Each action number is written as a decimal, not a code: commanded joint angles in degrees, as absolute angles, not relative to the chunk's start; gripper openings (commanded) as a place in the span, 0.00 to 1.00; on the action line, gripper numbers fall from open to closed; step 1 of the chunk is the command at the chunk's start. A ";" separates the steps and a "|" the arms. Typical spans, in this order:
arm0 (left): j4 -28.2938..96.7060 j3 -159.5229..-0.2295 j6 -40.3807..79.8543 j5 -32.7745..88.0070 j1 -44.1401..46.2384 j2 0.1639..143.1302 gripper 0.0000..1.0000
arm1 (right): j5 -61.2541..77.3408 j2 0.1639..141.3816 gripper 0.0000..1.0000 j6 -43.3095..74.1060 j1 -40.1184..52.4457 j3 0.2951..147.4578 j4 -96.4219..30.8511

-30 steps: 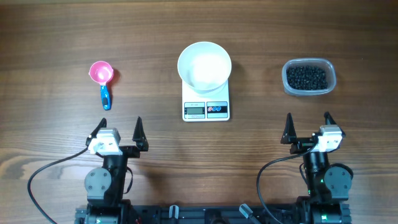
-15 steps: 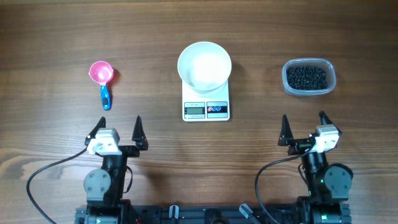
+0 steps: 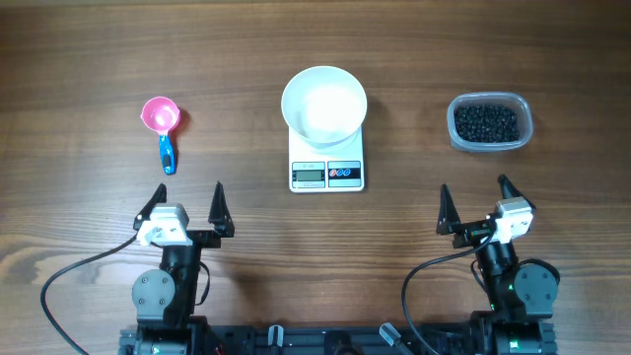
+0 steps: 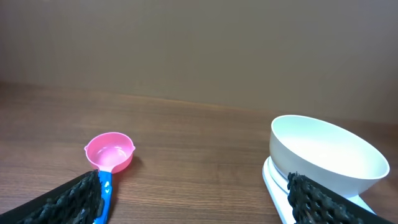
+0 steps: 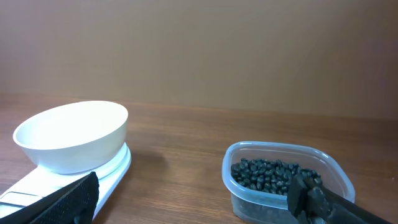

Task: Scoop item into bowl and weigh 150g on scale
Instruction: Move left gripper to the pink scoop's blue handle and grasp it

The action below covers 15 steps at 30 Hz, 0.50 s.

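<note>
An empty white bowl (image 3: 323, 104) stands on the small white scale (image 3: 326, 174) at the table's centre; both show in the left wrist view, bowl (image 4: 323, 154) and scale (image 4: 273, 183), and in the right wrist view, bowl (image 5: 71, 135) and scale (image 5: 37, 183). The item, a heap of black beads (image 3: 485, 122), fills a clear plastic container (image 3: 490, 142) at the right, beads (image 5: 267, 174) close ahead of the right wrist. A pink scoop (image 3: 161, 118) with a blue handle lies at the left, scoop (image 4: 109, 153). My left gripper (image 3: 185, 204) and right gripper (image 3: 474, 200) both stand open and empty near the front edge.
Bare wooden tabletop (image 3: 414, 59) surrounds the objects. Black cables (image 3: 79, 266) run from both arm bases at the front edge. A plain brown wall (image 4: 199, 43) stands behind the table.
My right gripper has shifted a little to the left. The left arm and the objects have not moved.
</note>
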<state>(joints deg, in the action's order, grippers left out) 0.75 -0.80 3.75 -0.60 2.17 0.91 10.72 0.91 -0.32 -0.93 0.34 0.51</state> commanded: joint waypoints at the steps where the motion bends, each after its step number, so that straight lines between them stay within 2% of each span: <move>1: -0.56 -0.34 3.27 -0.71 1.85 0.97 1.00 | 14.79 0.80 1.00 0.01 -0.64 0.64 0.97; 15: -1.06 -5.98 3.51 -0.73 1.85 3.40 1.00 | 19.62 0.86 1.00 0.01 -0.64 5.58 0.82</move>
